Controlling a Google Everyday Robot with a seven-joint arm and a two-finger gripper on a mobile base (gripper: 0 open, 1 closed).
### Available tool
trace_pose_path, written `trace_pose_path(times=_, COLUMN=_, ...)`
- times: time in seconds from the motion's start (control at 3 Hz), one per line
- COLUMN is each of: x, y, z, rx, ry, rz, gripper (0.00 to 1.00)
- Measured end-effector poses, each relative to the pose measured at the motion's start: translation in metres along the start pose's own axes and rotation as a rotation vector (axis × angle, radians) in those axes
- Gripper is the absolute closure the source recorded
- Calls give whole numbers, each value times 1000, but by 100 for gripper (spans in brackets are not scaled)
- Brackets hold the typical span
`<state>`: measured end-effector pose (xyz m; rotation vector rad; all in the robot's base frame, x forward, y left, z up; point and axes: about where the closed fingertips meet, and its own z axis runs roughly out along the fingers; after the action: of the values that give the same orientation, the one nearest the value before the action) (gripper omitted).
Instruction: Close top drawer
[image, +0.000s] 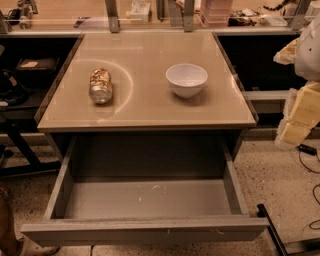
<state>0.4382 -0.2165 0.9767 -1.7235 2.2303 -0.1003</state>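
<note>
The top drawer (145, 233) is a wide, shallow grey metal drawer and it stands pulled far out toward me from under the beige countertop (150, 112). Its flat, handle-less front has small pale scuffs. Its grey floor (150, 198) is bare, with whitish scratches. My gripper (294, 131) shows as pale yellowish blocks at the right edge of the camera view. It is off to the right of the cabinet, above floor level and apart from the drawer, and it holds nothing that I can see.
A glass jar (100, 85) lies on its side on the countertop's left, and a white bowl (186, 79) stands to its right. Cables (311, 155) and a black bar (272, 231) lie on the speckled floor at right. Dark frame legs (20, 145) stand at left.
</note>
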Motion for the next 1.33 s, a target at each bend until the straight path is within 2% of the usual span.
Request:
trace_pose_path(times=0.33, x=0, y=0, z=0, rx=0, ry=0, rz=0, gripper=0)
trace_pose_path(times=0.67, x=0, y=0, z=0, rx=0, ry=0, rz=0, gripper=18)
trace_pose_path(times=1.33, x=0, y=0, z=0, rx=0, ry=0, rz=0, gripper=64)
